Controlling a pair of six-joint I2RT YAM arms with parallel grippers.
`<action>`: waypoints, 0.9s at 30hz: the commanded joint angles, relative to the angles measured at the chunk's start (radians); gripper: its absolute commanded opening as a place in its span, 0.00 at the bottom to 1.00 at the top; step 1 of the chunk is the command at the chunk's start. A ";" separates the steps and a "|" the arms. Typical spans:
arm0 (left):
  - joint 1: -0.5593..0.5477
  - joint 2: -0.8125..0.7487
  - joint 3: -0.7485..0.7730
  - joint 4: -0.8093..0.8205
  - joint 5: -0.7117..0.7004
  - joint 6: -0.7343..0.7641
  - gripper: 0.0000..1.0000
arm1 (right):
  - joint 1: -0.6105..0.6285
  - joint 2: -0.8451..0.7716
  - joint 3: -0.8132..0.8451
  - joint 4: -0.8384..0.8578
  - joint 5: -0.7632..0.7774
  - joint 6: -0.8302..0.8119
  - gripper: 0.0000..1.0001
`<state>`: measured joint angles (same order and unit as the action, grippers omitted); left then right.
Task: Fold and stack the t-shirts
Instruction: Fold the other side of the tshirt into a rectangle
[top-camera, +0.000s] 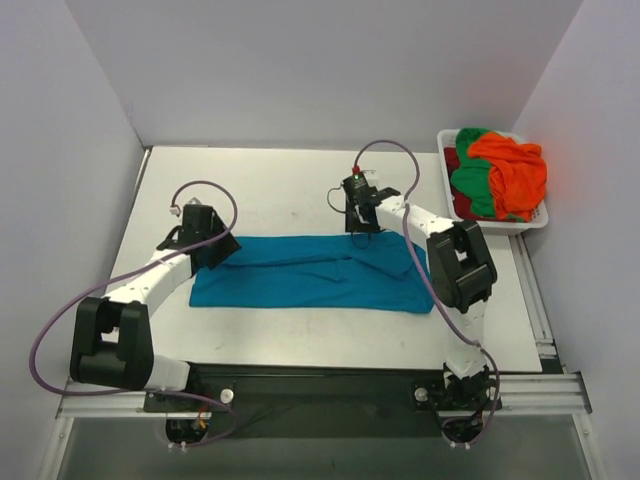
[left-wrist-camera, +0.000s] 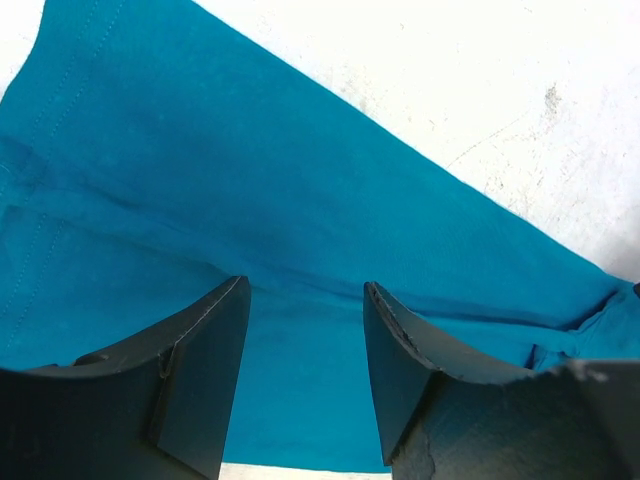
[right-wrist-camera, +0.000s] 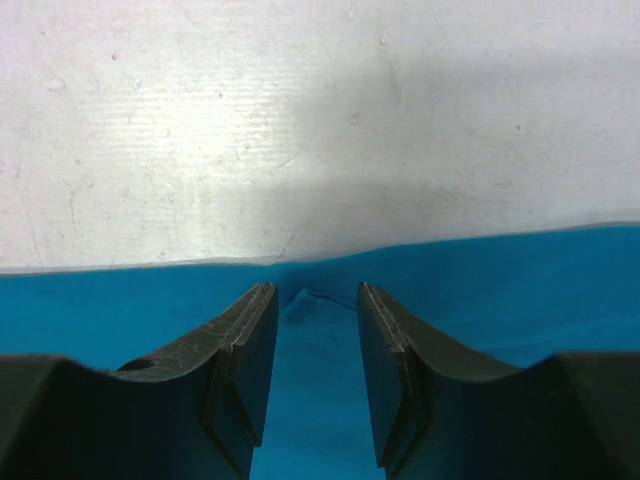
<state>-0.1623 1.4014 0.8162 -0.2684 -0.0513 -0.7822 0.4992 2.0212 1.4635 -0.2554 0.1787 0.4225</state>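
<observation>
Teal t-shirt (top-camera: 310, 272): one, flat; three other t-shirts (top-camera: 505, 172) in basket (top-camera: 520, 226)

Noted soft, matt cloth in the teal t-shirt (top-camera: 300, 280). Found the table (top-camera: 270, 190) white, matt and finely scratched. Saw dull black plastic, chipped at the edges, on the fingers (left-wrist-camera: 200, 370).

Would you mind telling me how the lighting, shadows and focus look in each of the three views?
Top external: soft, even light, the teal t-shirt crisp, the orange shirt so saturated it nearly glows. Left wrist: shirt stitching sharp, the left gripper dark with little detail. Right wrist: a broad soft shadow darkens the table beyond the right gripper, no harsh glare.
</observation>
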 joint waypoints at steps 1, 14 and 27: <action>-0.006 -0.007 -0.002 0.051 -0.009 -0.006 0.59 | 0.012 0.019 0.063 -0.038 0.071 0.015 0.38; -0.017 -0.001 -0.020 0.061 -0.012 -0.005 0.59 | 0.045 0.063 0.072 -0.067 0.113 0.056 0.25; -0.017 0.004 -0.020 0.061 -0.010 -0.003 0.58 | 0.053 -0.010 0.024 -0.074 0.111 0.078 0.00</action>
<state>-0.1753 1.4029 0.7933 -0.2497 -0.0517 -0.7822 0.5449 2.0830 1.5063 -0.2882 0.2577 0.4786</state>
